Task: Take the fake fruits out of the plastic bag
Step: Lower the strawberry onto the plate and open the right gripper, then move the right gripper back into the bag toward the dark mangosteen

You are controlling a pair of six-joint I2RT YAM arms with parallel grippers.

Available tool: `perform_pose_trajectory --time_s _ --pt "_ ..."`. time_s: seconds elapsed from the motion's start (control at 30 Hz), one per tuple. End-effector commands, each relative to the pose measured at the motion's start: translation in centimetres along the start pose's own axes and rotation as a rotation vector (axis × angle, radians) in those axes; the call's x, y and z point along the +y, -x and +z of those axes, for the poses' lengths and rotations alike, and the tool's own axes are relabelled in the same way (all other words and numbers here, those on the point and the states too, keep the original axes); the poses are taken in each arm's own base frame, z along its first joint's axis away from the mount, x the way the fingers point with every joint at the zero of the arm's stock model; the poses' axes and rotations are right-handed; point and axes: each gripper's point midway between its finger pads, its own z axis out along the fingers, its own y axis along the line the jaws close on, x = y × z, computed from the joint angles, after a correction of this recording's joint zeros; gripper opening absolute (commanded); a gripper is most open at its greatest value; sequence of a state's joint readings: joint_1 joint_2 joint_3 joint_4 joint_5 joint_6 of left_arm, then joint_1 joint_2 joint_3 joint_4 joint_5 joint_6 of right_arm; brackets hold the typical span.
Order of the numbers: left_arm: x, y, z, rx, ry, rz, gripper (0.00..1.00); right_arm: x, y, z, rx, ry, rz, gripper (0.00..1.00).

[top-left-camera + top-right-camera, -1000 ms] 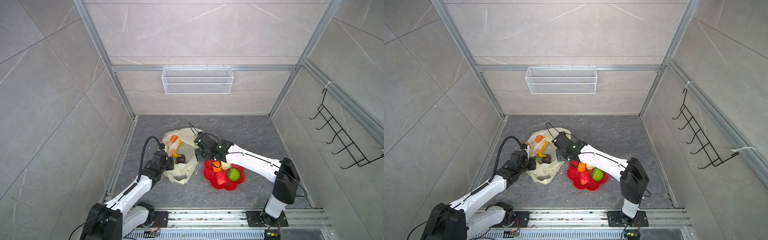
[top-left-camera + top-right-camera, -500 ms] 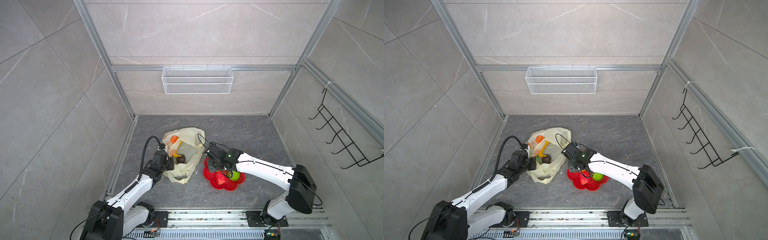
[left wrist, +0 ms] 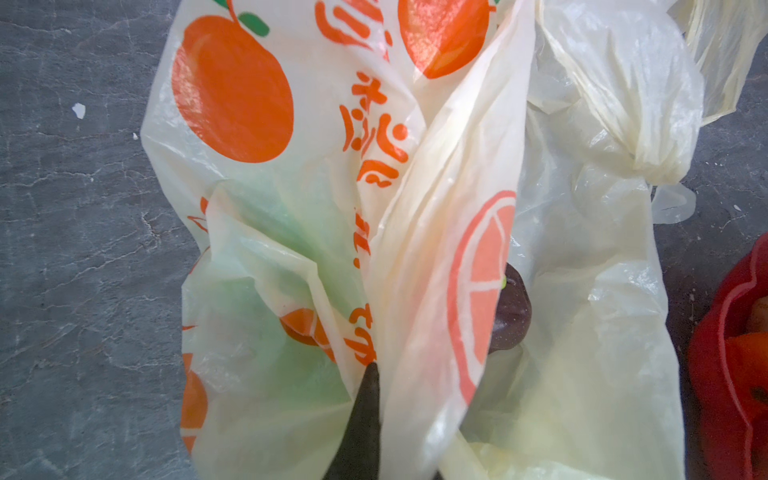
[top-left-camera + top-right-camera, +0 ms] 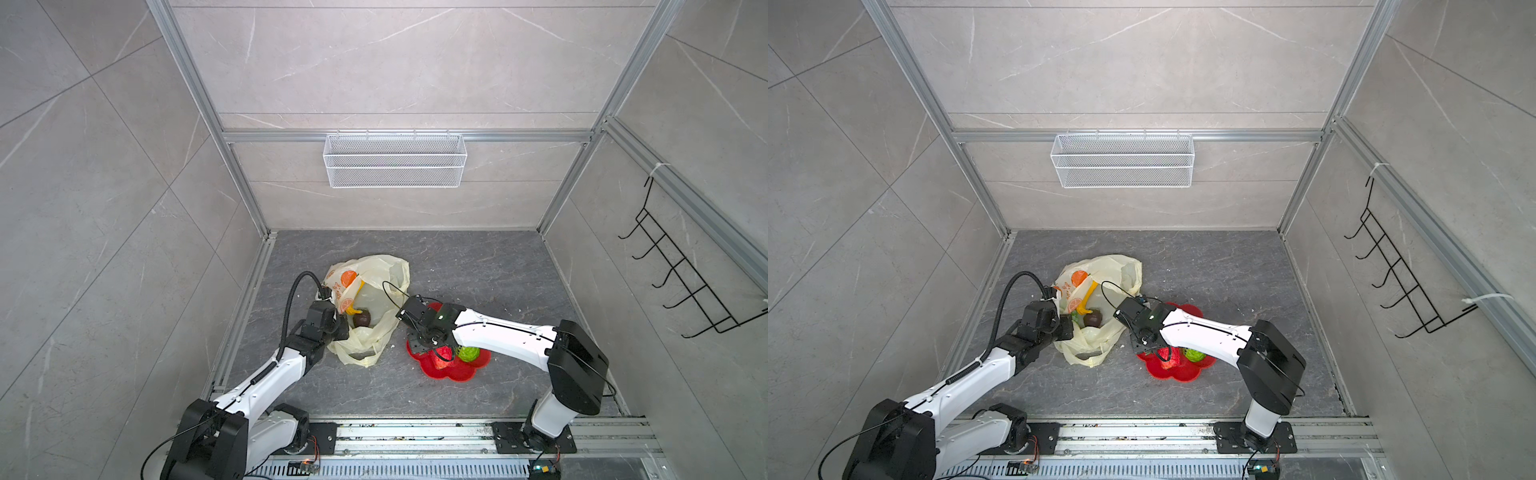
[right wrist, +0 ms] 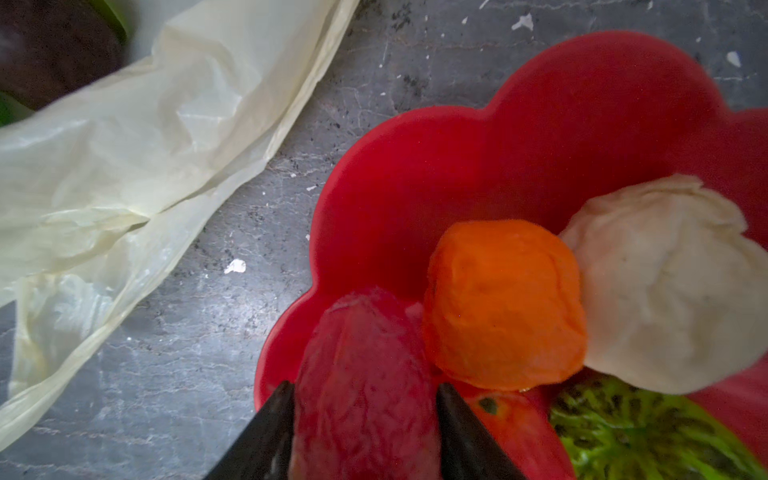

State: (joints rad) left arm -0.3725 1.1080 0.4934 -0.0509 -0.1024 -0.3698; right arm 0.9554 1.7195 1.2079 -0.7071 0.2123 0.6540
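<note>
- The thin, translucent pale-yellow plastic bag (image 4: 376, 272) with orange prints lies crumpled on the dark grey stone-look floor (image 4: 478, 266). It's left of the middle in both top views, just beside the glossy red flower-shaped dish (image 4: 455, 374).
- The left gripper (image 3: 370, 386) is clenched on a fold of the bag's film, and that edge is lifted.
- Inside the bag there's a round dark brown fruit (image 4: 361, 319) with a yellow banana (image 4: 1089, 299) touching it. Something green shows through the film too, but I can't make out what it is.
- The right gripper (image 5: 365, 390) is down in the dish with a finger on either side of the red bumpy fruit (image 5: 361, 332), right up against it. Honestly can't tell if it's squeezing or just loose around it.
- Also in the dish are a small orange fruit (image 5: 503, 303), a cream fruit (image 5: 665, 282) touching it, and a green bumpy fruit (image 5: 623, 432).
</note>
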Motion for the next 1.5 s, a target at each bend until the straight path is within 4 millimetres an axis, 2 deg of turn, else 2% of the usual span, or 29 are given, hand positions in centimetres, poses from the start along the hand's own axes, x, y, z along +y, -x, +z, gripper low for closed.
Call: perform_pose_trajectory --time_s 0.0,0.47,0.67,0.87,1.0,1.1,1.23,1.33,1.47 --pt "-0.9 2.0 -0.1 -0.044 -0.021 0.011 0.06 -0.6 -0.3 0.8 0.002 -0.043 0.010 0.57" --pt "-0.6 2.3 -1.0 -0.083 -0.012 0.000 0.06 -0.9 -0.4 0.4 -0.003 -0.050 0.013 0.64" --pt "-0.5 2.3 -0.8 -0.085 -0.006 -0.002 0.06 -0.4 0.7 -1.6 -0.045 -0.017 0.021 0.63" --pt "-0.2 1.9 -0.9 -0.083 -0.001 -0.036 0.06 1.8 3.3 -4.2 -0.146 0.043 0.027 0.62" --pt "-0.3 0.9 -0.6 -0.039 -0.009 -0.089 0.06 5.4 6.4 -5.2 -0.221 0.156 0.034 0.62" --pt "-1.3 -0.9 -0.2 0.045 -0.067 -0.131 0.06 7.9 8.8 -4.1 -0.234 0.172 0.011 0.62" --pt "-2.3 -2.8 -0.3 0.111 -0.128 -0.162 0.07 9.8 10.6 -0.3 -0.178 0.112 -0.014 0.62" --pt "-2.4 -2.8 -0.5 0.110 -0.140 -0.161 0.09 10.6 10.4 1.9 -0.132 0.092 -0.028 0.61" --pt "-2.1 -2.9 0.0 0.103 -0.125 -0.165 0.09 10.3 8.8 2.9 -0.102 0.100 -0.033 0.61"
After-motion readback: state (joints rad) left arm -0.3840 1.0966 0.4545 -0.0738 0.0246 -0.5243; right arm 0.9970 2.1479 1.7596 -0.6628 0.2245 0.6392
